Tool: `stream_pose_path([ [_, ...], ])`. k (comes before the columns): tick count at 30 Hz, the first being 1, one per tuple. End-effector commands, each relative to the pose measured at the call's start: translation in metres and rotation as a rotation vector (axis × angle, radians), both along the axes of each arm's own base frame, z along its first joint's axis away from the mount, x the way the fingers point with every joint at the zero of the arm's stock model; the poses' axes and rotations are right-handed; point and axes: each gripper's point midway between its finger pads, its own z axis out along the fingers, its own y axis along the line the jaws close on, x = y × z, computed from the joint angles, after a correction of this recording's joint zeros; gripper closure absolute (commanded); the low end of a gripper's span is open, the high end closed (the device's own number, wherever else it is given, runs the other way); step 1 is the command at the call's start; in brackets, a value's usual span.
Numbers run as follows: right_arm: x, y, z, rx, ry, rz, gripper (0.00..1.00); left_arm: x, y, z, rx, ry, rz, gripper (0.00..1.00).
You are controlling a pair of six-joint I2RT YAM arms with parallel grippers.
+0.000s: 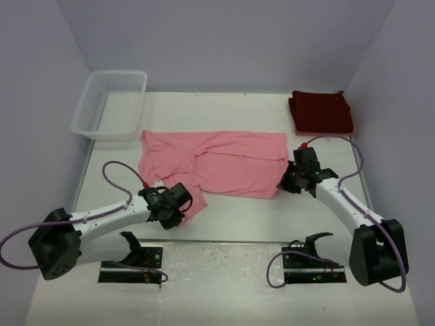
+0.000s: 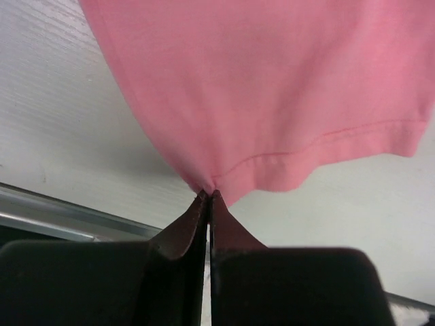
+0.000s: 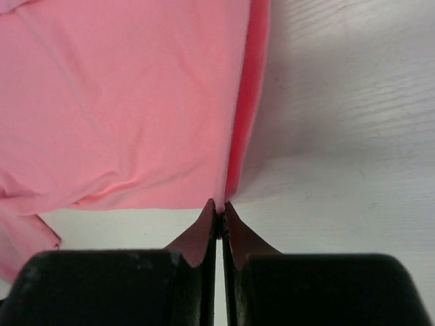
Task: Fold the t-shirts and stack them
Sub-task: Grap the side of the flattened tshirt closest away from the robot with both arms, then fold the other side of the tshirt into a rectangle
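Note:
The light pink t-shirt (image 1: 217,161) lies spread across the middle of the table, partly folded. My left gripper (image 1: 178,209) is shut on its near left corner; in the left wrist view the fingertips pinch the hem of the pink t-shirt (image 2: 272,88) at my left gripper (image 2: 209,195). My right gripper (image 1: 285,182) is shut on the near right corner, where the pink t-shirt (image 3: 122,102) edge is nipped at my right gripper (image 3: 221,205). The dark maroon t-shirt (image 1: 321,112) lies folded at the far right.
A white lattice basket (image 1: 110,104) stands at the far left corner. A metal strip runs along the table's near edge (image 1: 224,240). Walls close in at the back and on both sides.

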Motion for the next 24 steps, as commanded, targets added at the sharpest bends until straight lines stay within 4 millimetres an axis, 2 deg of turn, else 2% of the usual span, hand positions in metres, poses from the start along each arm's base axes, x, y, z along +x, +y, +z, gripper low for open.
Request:
stream_pose_path([
  [1,0.008,-0.016,0.026,-0.079,-0.073,-0.045,1.00,0.010,-0.013,0.033,-0.094,-0.069,0.049,1.00],
  [5,0.001,-0.025,0.031,-0.109,-0.063,-0.073,1.00,0.019,0.000,0.065,-0.059,-0.147,0.058,1.00],
  [11,-0.005,-0.034,0.040,-0.137,-0.068,-0.116,1.00,0.031,0.014,0.097,-0.014,-0.239,0.076,1.00],
  [18,-0.007,-0.045,0.052,-0.182,-0.071,-0.155,1.00,0.037,0.051,0.123,0.114,-0.329,0.125,1.00],
  [24,-0.004,-0.050,0.053,-0.213,-0.056,-0.165,1.00,0.048,0.061,0.137,0.183,-0.366,0.113,1.00],
])
